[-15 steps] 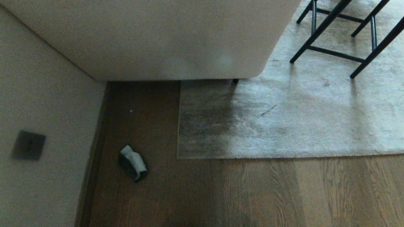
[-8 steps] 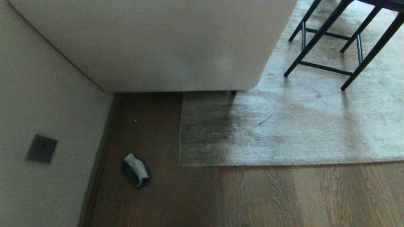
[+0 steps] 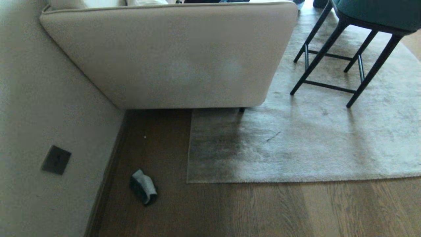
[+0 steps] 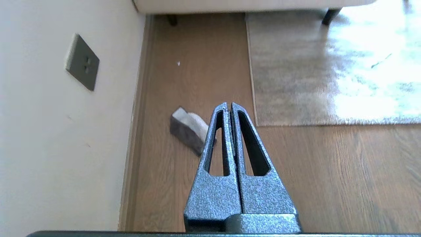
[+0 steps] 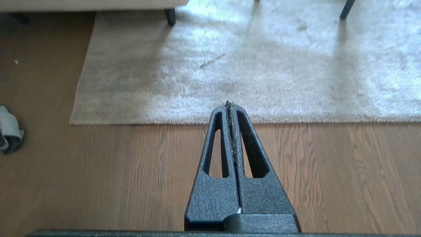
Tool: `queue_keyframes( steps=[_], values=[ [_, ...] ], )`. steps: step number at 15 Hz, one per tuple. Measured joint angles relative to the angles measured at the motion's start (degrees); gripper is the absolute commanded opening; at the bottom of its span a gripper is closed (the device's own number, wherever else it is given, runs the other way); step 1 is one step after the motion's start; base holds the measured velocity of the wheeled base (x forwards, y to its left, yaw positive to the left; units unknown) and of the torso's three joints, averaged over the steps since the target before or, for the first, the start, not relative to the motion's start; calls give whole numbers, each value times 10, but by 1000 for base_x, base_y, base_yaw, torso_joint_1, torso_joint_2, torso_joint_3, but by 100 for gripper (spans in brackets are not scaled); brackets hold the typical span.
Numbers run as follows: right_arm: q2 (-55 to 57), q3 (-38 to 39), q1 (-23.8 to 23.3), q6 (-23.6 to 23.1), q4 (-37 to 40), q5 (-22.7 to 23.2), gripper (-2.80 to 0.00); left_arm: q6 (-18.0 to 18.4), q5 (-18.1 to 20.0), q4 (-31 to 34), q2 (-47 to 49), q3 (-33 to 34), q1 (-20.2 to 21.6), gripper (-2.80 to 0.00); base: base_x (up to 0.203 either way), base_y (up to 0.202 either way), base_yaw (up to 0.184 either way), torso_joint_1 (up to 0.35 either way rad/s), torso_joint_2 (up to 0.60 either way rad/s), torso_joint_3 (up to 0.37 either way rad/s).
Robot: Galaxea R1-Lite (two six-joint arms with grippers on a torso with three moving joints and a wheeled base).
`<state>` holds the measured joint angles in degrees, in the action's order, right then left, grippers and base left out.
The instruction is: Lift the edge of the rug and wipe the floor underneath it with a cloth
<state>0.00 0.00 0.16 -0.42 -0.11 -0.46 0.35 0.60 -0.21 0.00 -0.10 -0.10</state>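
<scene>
Two claws shut, cloth loose on the floor

Both claws show only in their own wrist views, and neither holds anything. The left claw (image 4: 229,105) hangs above the floor (image 3: 250,210) with its fingers pressed flat together; the right claw (image 5: 229,104) is the same, fingers closed with no gap, its tip seen against the rug just past its edge (image 3: 296,180).

In the head view the cloth (image 3: 143,186) lies crumpled on the planks at about 7 o'clock, light grey side up with its dark side showing along the lower fold. It sits near the wall (image 3: 39,115) and its dark skirting, apart from the rug. The rug's square corner (image 3: 188,181) lies at 3 o'clock from the cloth, with a strip of bare floor between them.

From that corner the rug's edge runs flat toward 3 o'clock across the frame, and its other side runs toward 12 o'clock until it passes under the sofa (image 3: 171,59). No part of the border is raised. A chair (image 3: 342,65) with thin black legs stands on the rug at 2 o'clock. A dark socket plate (image 3: 56,160) is set in the wall at 9 o'clock.
</scene>
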Motion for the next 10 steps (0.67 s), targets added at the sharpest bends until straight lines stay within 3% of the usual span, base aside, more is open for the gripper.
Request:
queue_keyframes(
  steps=[10],
  values=[
    [0, 0, 0, 0, 0, 0, -280, 0, 0, 0, 0, 0, 0, -280, 0, 0, 0, 3, 2, 204]
  ],
)
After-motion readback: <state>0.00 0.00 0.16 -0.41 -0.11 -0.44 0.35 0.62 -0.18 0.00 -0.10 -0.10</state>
